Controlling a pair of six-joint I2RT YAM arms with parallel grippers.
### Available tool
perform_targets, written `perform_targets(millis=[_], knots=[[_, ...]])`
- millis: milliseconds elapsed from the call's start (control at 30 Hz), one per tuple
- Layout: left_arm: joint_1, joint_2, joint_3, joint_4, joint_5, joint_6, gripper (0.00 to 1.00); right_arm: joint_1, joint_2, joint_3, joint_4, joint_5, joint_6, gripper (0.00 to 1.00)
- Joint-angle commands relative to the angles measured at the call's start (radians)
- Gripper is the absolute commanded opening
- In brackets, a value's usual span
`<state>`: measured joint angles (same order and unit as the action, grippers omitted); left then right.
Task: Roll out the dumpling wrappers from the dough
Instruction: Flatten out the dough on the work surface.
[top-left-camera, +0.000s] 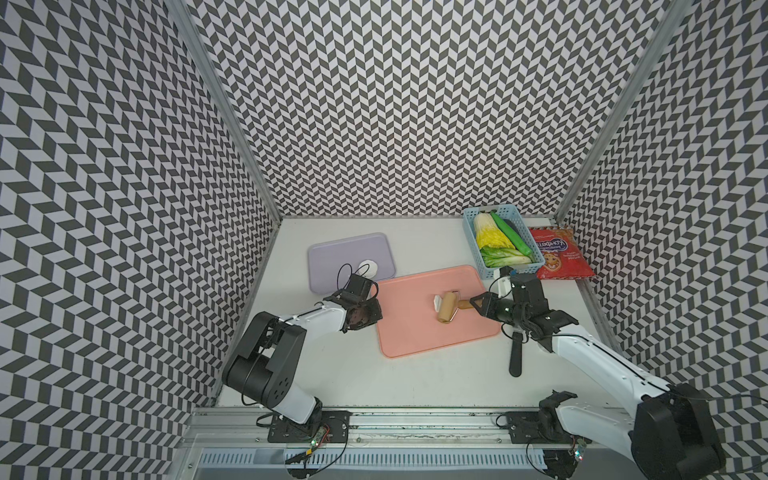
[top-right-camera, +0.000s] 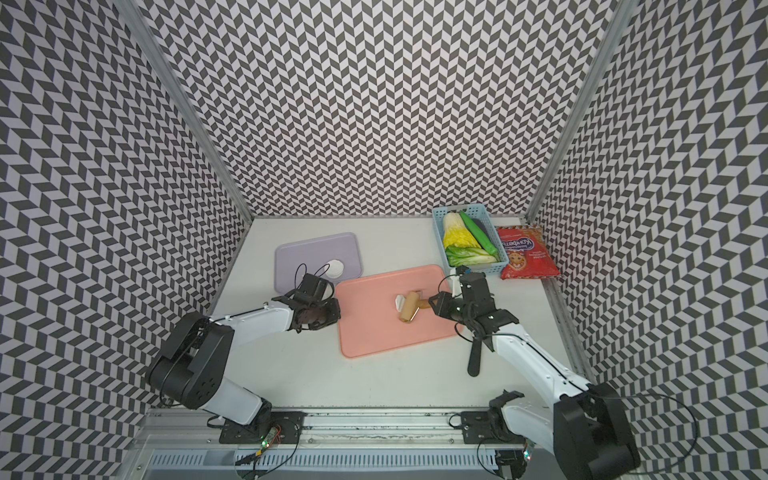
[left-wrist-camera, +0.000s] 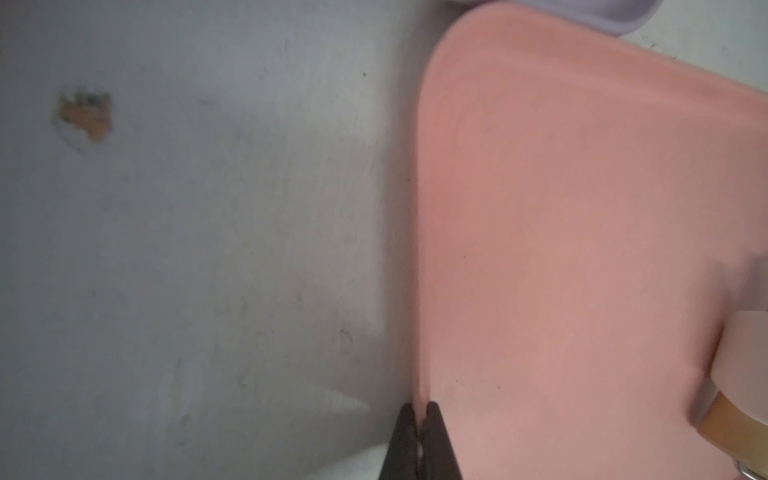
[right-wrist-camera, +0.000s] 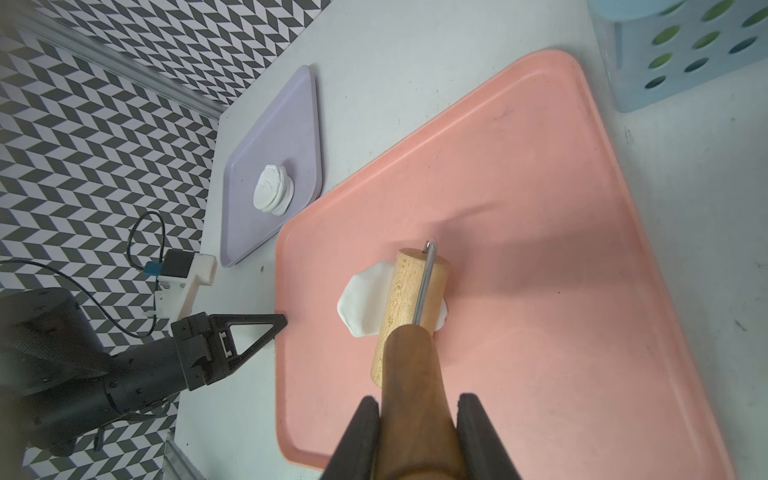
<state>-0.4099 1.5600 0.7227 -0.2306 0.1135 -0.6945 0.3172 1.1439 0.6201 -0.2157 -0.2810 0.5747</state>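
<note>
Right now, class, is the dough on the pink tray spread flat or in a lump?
Spread flat: the dough lies thin and irregular on the pink tray, showing either side of the roller across it.

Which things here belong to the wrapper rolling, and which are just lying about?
In use: dough, roller, pink tray, stacked wrappers, purple tray.
Lying about: basket of vegetables, red snack bag, black-handled tool.

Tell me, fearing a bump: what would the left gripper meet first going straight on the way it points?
The rim of the pink tray: the shut left gripper has its tip right at that edge. Depth is unclear, so it might slide over, toward the dough under the wooden roller.
</note>
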Motion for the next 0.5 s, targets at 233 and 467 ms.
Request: perform_targets(millis=[233,467], knots=[[0.005,0.052,-0.057,-0.093,-0.046,0.001,0.0,-0.04,0.055,-0.07,-0.104,0.212,-0.055,0.0],[-0.008,0.066,-0.054,-0.092,-0.038,0.002,0.0,0.032,0.119,-0.08,0.005,0.16,0.021,0.0]])
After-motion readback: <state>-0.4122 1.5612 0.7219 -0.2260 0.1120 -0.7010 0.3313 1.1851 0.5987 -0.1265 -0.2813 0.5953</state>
